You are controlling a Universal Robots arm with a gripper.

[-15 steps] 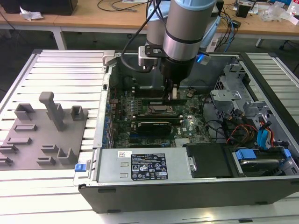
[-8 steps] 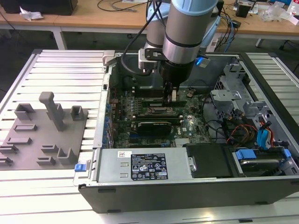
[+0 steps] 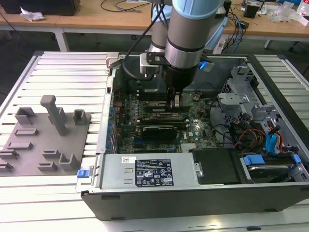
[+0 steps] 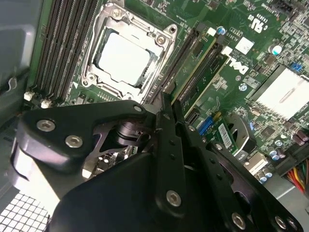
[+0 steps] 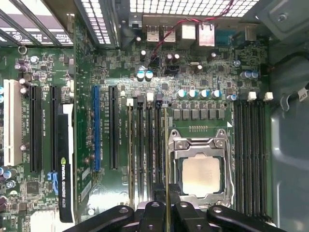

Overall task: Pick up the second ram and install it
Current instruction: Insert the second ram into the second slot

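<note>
The arm [image 3: 186,34], a thick grey-and-silver column, descends vertically into the open computer case [image 3: 193,193], its wrist pointing straight down over the motherboard [image 3: 198,126]. The gripper [image 5: 166,205] has its two black fingers [image 4: 166,145] drawn nearly together, pinching the second ram [image 5: 166,159] between them. In the first wrist view the stick appears edge-on as a thin green-gold line rising from between the fingertips, running along a black memory slot [image 5: 158,145] immediately beside the processor socket [image 5: 203,169]; whether it is fully seated cannot be told. In the second wrist view a green stick [image 4: 195,65] with a gold edge stands in the slots beyond the fingertips, with another stick [image 4: 207,72] alongside it.

The fingers are matte black metal bars fastened with silver screws. The processor socket is a square frame of bright steel around a pale, flat chip. A further bank of black slots [image 5: 248,154] lies on the socket's far side. Beyond, in the exterior view, a grey plastic holder [image 3: 46,140] with upright posts rests on the ribbed metal table [image 3: 67,72] to the exterior view's left of the case.
</note>
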